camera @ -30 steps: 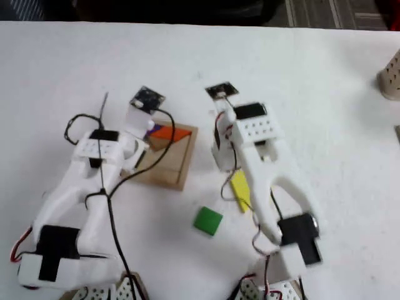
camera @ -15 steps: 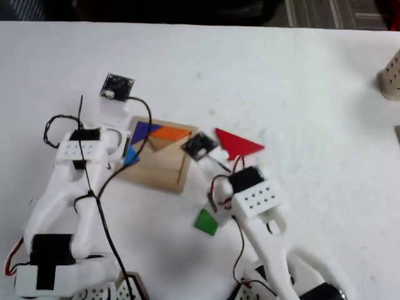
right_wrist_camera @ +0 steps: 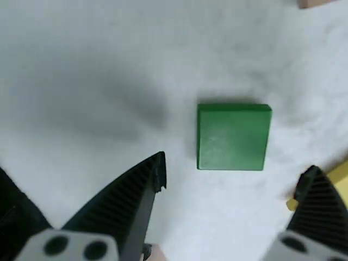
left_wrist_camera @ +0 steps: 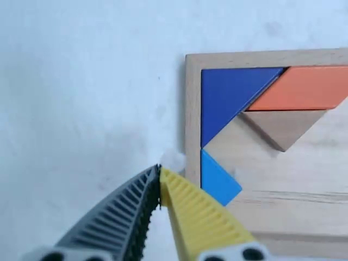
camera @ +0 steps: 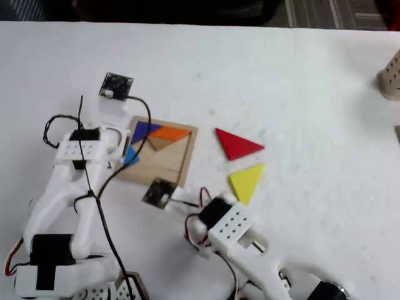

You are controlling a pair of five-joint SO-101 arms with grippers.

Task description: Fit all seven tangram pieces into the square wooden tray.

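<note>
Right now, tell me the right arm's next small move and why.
Probably lower the right gripper straight down and close it on the green square. Its jaws stand open, the square lies flat on the table in line with the gap between them, and the tray has bare wood left to fill.

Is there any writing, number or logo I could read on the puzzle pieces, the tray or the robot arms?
None: no readable text. The wooden tray, red triangle, yellow triangle and green square are plain; the left arm and right arm show no legible marks.
</note>
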